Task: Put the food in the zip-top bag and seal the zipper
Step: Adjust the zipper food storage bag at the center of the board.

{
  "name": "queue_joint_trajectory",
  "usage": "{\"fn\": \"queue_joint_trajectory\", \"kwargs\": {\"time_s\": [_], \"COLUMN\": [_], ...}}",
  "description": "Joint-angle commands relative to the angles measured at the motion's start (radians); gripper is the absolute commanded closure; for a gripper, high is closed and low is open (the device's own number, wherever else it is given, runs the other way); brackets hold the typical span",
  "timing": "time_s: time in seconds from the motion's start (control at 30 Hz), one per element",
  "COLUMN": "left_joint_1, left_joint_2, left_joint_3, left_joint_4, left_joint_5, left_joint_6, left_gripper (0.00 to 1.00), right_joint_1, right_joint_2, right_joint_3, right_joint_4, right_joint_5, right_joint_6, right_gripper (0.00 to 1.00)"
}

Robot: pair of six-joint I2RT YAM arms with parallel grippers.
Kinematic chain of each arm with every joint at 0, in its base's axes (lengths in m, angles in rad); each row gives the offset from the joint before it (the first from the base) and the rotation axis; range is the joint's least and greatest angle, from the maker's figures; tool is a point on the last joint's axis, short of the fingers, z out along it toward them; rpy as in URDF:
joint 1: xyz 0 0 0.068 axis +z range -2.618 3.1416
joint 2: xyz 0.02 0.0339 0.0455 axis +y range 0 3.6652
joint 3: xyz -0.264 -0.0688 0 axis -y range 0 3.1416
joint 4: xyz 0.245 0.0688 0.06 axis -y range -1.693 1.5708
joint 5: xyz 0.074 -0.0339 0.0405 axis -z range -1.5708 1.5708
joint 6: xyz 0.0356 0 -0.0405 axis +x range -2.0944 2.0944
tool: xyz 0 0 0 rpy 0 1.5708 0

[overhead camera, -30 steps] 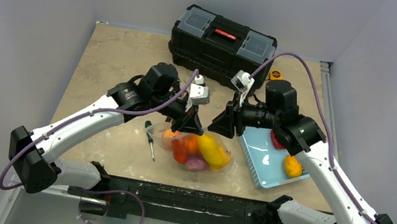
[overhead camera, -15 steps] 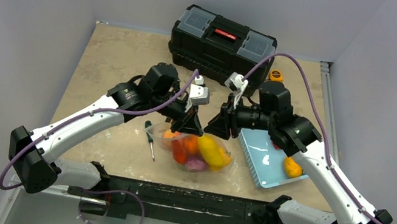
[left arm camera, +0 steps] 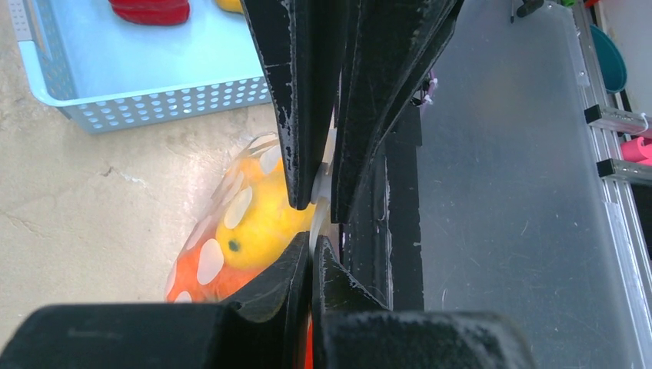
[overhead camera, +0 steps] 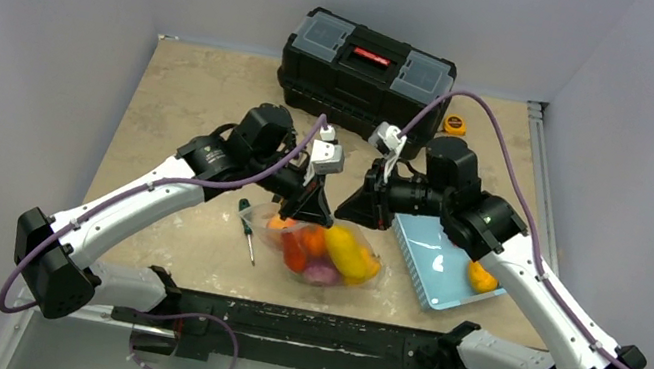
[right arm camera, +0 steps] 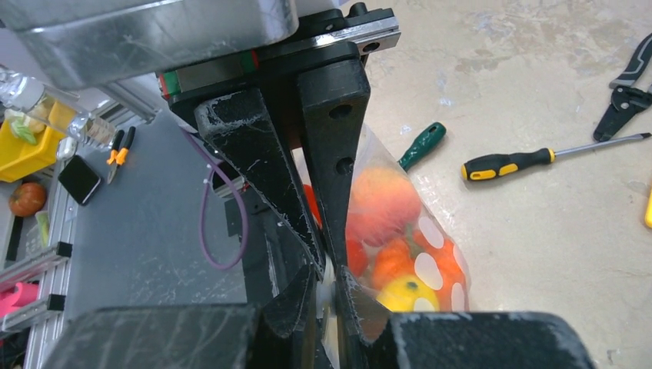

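The zip-top bag [overhead camera: 331,254] hangs over the table, full of food: a yellow piece [overhead camera: 347,249], orange, red and purple ones. My left gripper [overhead camera: 309,210] and right gripper [overhead camera: 355,212] are both shut on the zipper at the bag's top edge, tip to tip. In the left wrist view my jaws [left arm camera: 311,244] pinch the clear strip, and the dotted bag [left arm camera: 231,223] bulges to the left. In the right wrist view my jaws [right arm camera: 327,270] pinch the same strip beside the bag [right arm camera: 400,231]. One orange piece [overhead camera: 481,276] lies in the blue basket.
The light blue basket [overhead camera: 432,259] sits right of the bag, with a red piece [left arm camera: 150,9] in it. A black toolbox [overhead camera: 369,65] stands at the back. A green-handled screwdriver [overhead camera: 246,226], a yellow-handled screwdriver [right arm camera: 507,164] and pliers [right arm camera: 627,88] lie on the table.
My right gripper has closed on the bag's top edge beside the left gripper. The left gripper and the bag have stayed in place.
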Motion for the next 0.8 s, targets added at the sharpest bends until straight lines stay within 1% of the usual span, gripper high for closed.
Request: {"fn": "queue_joint_trajectory", "kwargs": {"time_s": [0.0, 0.3, 0.67, 0.7, 0.73, 0.77], "left_joint_1": [0.001, 0.005, 0.009, 0.009, 0.008, 0.009], "left_joint_2": [-0.019, -0.02, -0.021, -0.022, -0.022, -0.022], "left_joint_3": [0.04, 0.04, 0.039, 0.039, 0.039, 0.039], "left_joint_4": [0.062, 0.066, 0.071, 0.069, 0.069, 0.07], "left_joint_5": [0.079, 0.086, 0.086, 0.085, 0.083, 0.08], "left_joint_6": [-0.007, -0.009, -0.011, -0.012, -0.012, -0.011], "left_gripper": [1.0, 1.0, 1.0, 1.0, 1.0, 1.0], "right_joint_1": [0.009, 0.018, 0.048, 0.048, 0.048, 0.049], "right_joint_2": [-0.022, -0.013, 0.016, 0.011, 0.005, -0.005], "right_joint_3": [-0.043, -0.08, -0.089, -0.093, -0.096, -0.101], "right_joint_4": [0.107, 0.182, 0.206, 0.215, 0.225, 0.236], "right_joint_5": [-0.053, -0.055, -0.045, -0.045, -0.045, -0.051], "right_joint_6": [0.001, 0.03, 0.054, 0.064, 0.075, 0.094], "right_gripper": [0.97, 0.97, 0.88, 0.86, 0.8, 0.71]}}
